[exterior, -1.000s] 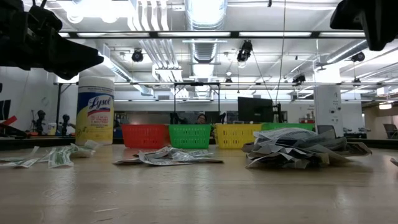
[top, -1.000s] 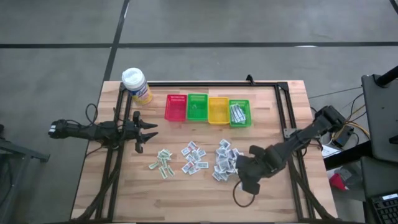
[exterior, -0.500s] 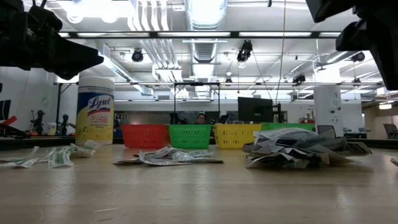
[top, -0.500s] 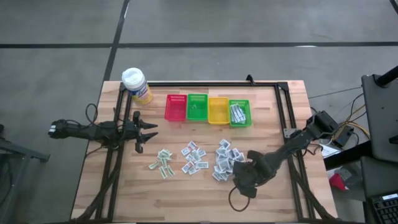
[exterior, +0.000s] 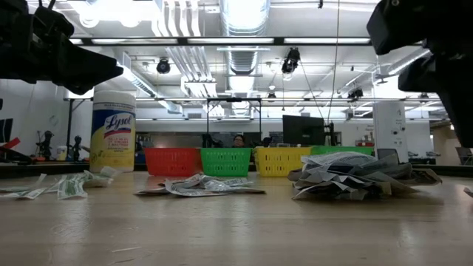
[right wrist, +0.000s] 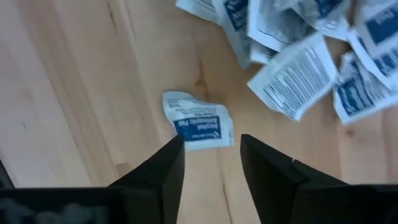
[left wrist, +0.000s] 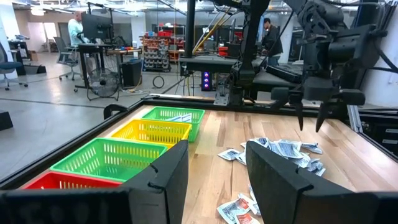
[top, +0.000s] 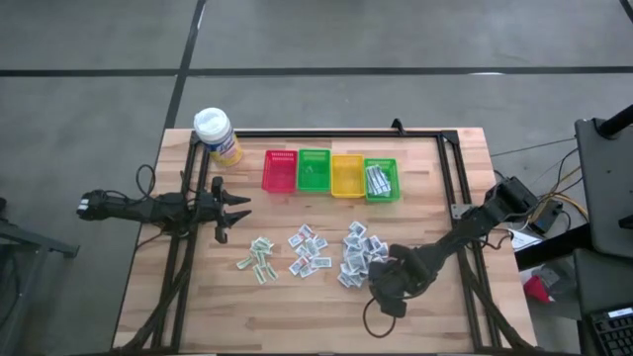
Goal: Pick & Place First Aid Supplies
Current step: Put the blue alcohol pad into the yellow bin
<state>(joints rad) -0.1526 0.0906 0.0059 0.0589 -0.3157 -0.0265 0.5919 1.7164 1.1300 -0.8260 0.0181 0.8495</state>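
Hovering low over the light wooden bench (top: 435, 168), the right tool (right wrist: 211, 152) is pointing down with its two dark fingers (right wrist: 163, 171) spread apart and nothing between them; a single crumpled white paper packet with blue print (right wrist: 198, 122) is lying flat on the wood just ahead of the fingertips, a little apart from the rest. From above, this tool (top: 381, 290) is sitting at the near edge of the right-hand heap of small white printed paper packets (top: 358, 253). Two more clusters of packets are lying to the left: a middle one (top: 308, 251) and a greenish one (top: 258, 257). Several packets are already resting in the rightmost green plastic basket (top: 381, 181), which is standing in a row beside yellow (top: 346, 176), green (top: 314, 170) and red (top: 279, 171) baskets. The left tool (top: 232, 210) is waiting above the bench's left side, its fingers apart and empty
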